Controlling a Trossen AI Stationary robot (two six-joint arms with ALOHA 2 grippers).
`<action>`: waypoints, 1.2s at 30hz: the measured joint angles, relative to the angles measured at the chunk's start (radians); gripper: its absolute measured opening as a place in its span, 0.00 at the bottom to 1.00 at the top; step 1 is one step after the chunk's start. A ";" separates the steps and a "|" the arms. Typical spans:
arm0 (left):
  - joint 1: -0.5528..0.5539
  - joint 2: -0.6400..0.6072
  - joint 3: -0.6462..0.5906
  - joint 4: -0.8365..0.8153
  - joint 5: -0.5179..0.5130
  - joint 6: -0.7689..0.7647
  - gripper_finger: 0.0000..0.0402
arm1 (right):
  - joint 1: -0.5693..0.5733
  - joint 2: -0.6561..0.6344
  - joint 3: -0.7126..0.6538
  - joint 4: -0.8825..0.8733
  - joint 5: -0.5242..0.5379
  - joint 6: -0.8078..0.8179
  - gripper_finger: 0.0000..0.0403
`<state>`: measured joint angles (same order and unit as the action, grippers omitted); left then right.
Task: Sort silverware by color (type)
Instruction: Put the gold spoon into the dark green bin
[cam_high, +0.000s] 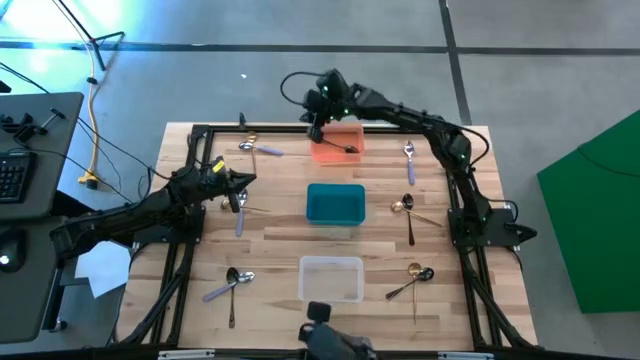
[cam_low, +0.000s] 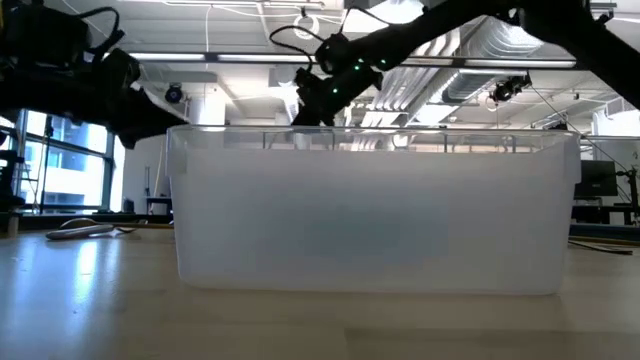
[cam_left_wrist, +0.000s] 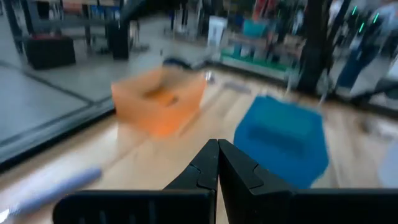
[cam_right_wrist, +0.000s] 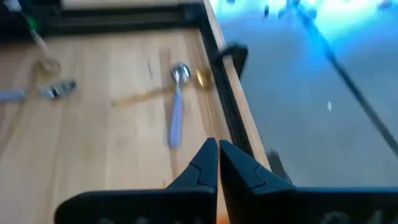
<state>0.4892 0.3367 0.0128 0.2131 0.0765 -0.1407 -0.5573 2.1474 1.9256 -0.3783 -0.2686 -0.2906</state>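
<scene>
- The right claw (cam_high: 318, 128) hangs above the far edge of the orange bin (cam_high: 337, 144), at the far middle of the counter (cam_high: 270, 240). In its wrist view the two fingers meet at the tips with nothing between them. It is closed and empty.
- A dark piece (cam_high: 347, 149) lies inside the orange bin, so that bin seems to be the home for the black finish. The right arm is probably there because of a drop-off.
- The left claw (cam_high: 237, 190) sits over the left-middle of the counter, beside a pale-handled spoon (cam_high: 240, 219) and a thin utensil lying crosswise. Its fingers are also pressed together and hold nothing. This reads as a hover near the next pick.
- The teal bin (cam_high: 335, 203) and the clear bin (cam_high: 331, 278) sit in a line down the middle of the counter and look empty from above.
- Most of the silverware is unsorted:
  - a gold spoon and a pale-handled spoon (cam_high: 262, 150) at far left;
  - a silver spoon (cam_high: 409, 155) at far right;
  - a gold and dark pair (cam_high: 408, 210) at right;
  - a gold and dark pair (cam_high: 415, 274) at near right;
  - two spoons (cam_high: 232, 282) at near left.
- Each claw has to open before it can take a thin handle lying flat on the wood.
</scene>
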 joint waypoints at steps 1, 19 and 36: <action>0.000 0.002 0.000 0.024 0.001 -0.008 0.00 | 0.006 -0.027 -0.066 0.100 -0.011 0.016 0.00; -0.026 0.164 0.150 -0.093 0.124 0.019 0.00 | 0.063 -0.611 -1.119 0.997 0.035 0.182 0.00; -0.165 0.665 0.558 -0.641 0.120 0.129 0.01 | -0.025 -1.048 -1.623 1.273 0.039 0.229 0.00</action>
<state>0.3243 1.0015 0.5708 -0.4275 0.1962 -0.0119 -0.5819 1.0997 0.3026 0.8948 -0.2293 -0.0612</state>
